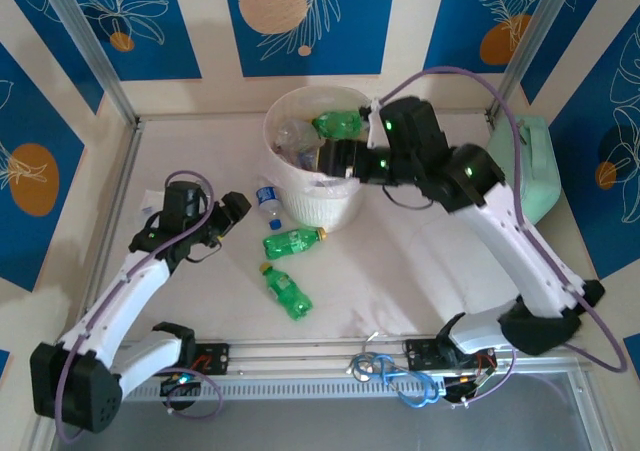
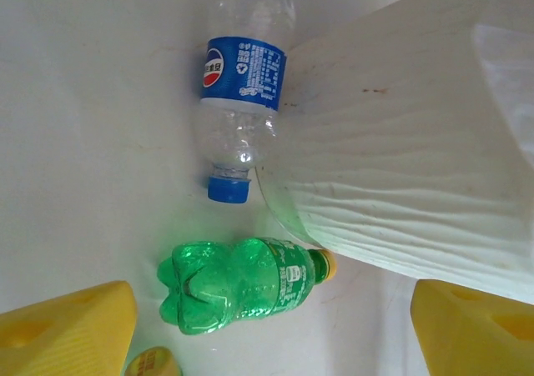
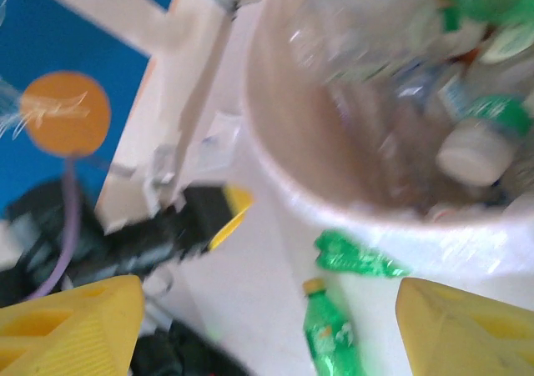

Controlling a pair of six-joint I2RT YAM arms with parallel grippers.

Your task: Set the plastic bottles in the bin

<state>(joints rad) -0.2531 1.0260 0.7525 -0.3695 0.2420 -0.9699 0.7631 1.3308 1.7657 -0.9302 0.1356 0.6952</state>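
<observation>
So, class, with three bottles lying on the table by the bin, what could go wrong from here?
The clear blue-labelled plastic bottle lies against the round pale plastic bin, so the open left claw might knock the bin when reaching for it. The green plastic bottle beside that one lies on its side and could roll away if nudged.

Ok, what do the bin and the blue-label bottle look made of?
Bin: probably plastic, matte off-white, judging by fine moulded ridges on its wall. Blue-label bottle: thin clear glossy plastic; the table shows through and it glints. Cap: likely opaque blue plastic.
</observation>
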